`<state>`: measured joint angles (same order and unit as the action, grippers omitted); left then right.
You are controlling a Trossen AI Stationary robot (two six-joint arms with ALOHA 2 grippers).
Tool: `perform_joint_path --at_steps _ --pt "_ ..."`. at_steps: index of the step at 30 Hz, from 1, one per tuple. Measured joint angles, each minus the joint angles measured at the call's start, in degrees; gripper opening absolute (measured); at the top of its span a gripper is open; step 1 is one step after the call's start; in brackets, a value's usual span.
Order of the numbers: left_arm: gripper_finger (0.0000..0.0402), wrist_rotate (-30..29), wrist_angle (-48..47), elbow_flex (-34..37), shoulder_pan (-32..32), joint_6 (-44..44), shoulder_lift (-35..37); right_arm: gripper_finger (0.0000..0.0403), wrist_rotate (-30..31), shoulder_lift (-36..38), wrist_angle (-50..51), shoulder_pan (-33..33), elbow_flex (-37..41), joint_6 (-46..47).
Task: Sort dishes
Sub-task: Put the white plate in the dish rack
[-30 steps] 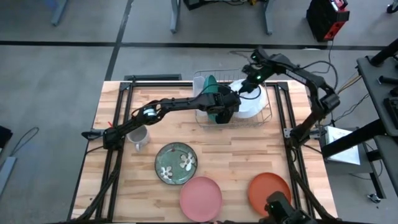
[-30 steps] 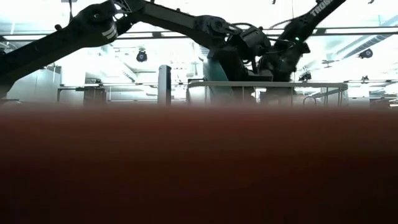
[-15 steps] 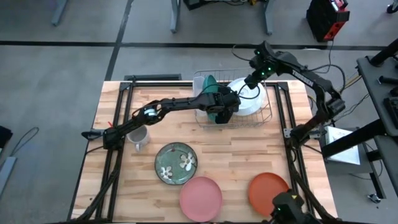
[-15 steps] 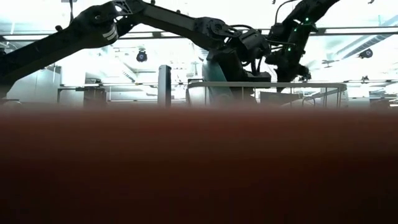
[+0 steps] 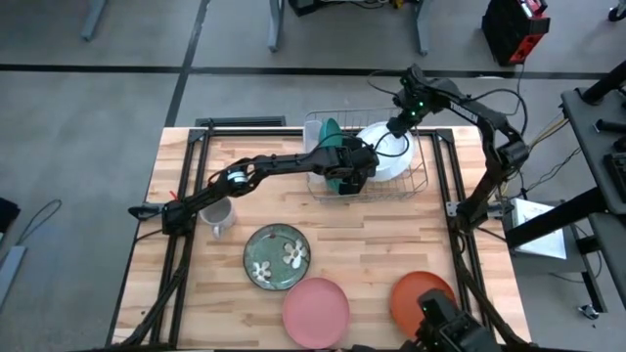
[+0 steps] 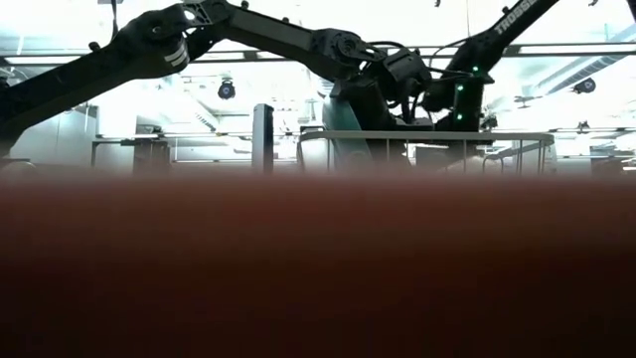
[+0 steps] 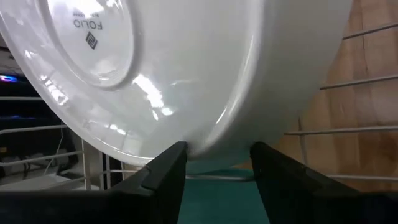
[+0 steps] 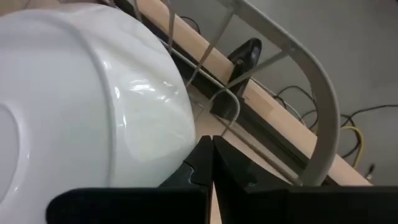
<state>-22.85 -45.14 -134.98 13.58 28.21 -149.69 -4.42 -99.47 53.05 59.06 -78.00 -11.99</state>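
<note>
Starting big: the wooden table (image 5: pixel 196 284) is looking the same as a second ago, and so is the wire dish rack (image 5: pixel 419 182) at its far edge. The right arm is the only thing really moving. It lifted off over the rack half a second back and is now dipping again, so the right gripper (image 5: pixel 395 125) is hovering just over the far rim of the white bowl (image 5: pixel 393 161). Its fingers are pressed together with nothing between them, just beside the bowl's outer wall in the right wrist view. My read is the bowl is already dropped off and that arm is moving in to push it more upright.

The left gripper (image 5: pixel 350 181) is staying parked inside the rack, fingers apart, between the upright large teal plate (image 5: pixel 331 130) and the bowl. In the left wrist view the bowl's rim is sitting right in front of the gap, with some teal low down between the fingers.

Still waiting flat on the near half of the table: dark green plate with white flowers (image 5: pixel 277 256), pink plate (image 5: pixel 316 311) and orange-red plate (image 5: pixel 421 296). The small grey mug (image 5: pixel 217 215) is sitting off to the left.

Hard to see: the low view's bottom half is drowning in reddish blur, so rack contact is hidden there, and an arm's base is covering part of the orange-red plate.
</note>
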Motion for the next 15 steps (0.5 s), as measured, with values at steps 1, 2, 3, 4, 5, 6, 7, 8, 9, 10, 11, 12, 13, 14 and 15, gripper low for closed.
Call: perform_joint_path --at_steps 1,2,3,4,5,6,7,8,9,10,11,12,13,14,15 --pt "0.0168 -0.02 0.06 0.0 0.0 0.0 0.0 0.0 -0.1 0.3 0.24 -0.01 -0.22 0.28" --pt "0.0168 -0.02 0.09 0.02 0.02 -0.03 0.0 0.0 -0.59 0.72 0.69 -0.01 -0.41 0.59" --pt "0.0168 -0.17 0.1 0.02 0.02 -0.13 0.0 0.0 -1.08 1.35 1.64 0.02 -0.63 0.76" --pt "0.0168 -0.55 0.13 0.02 0.02 -0.31 0.0 0.0 -1.85 2.14 2.45 0.16 -1.06 0.85" --pt "0.0168 -1.07 0.19 0.02 0.02 -0.44 0.0 0.0 -2.76 3.07 2.76 0.16 -1.51 0.95" --pt "0.0168 -1.65 0.3 0.02 0.02 -0.5 0.0 0.0 -3.85 4.07 3.15 0.16 -1.97 1.31" --pt "0.0168 -2.3 0.44 0.03 0.01 -0.58 -0.01 0.0 -5.11 5.0 3.7 0.15 -2.37 1.7" --pt "0.0168 -3.03 0.42 0.07 -0.01 -0.95 0.01 0.0 -6.77 5.85 3.9 0.14 -2.51 2.14" --pt "0.0168 -3.44 0.37 0.11 -0.04 -1.34 0.14 0.0 -8.45 6.54 3.99 0.14 -2.47 2.61" --pt "0.0169 -3.55 0.33 0.13 -0.04 -1.73 0.24 0.0 -10.04 7.12 4.16 0.19 -2.39 2.81" --pt "0.0169 -3.63 0.27 0.15 -0.04 -2.21 0.45 0.0 -11.53 7.7 4.35 0.21 -2.34 3.14" --pt "0.0169 -3.76 0.15 0.21 -0.04 -2.83 0.83 0.0 -12.71 8.24 4.4 0.23 -2.34 3.38" --pt "0.0169 -3.89 -0.02 0.22 -0.04 -3.62 0.97 0.0 -13.59 8.77 4.28 0.19 -2.36 3.67" --pt "0.0169 -4.05 -0.17 0.22 -0.06 -4.37 1.31 0.0 -14.3 9.15 4.11 0.14 -2.4 3.94" --pt "0.0169 -4.15 -0.34 0.23 -0.07 -5.41 1.83 0.0 -14.65 9.39 4.13 0.1 -2.39 4.16"
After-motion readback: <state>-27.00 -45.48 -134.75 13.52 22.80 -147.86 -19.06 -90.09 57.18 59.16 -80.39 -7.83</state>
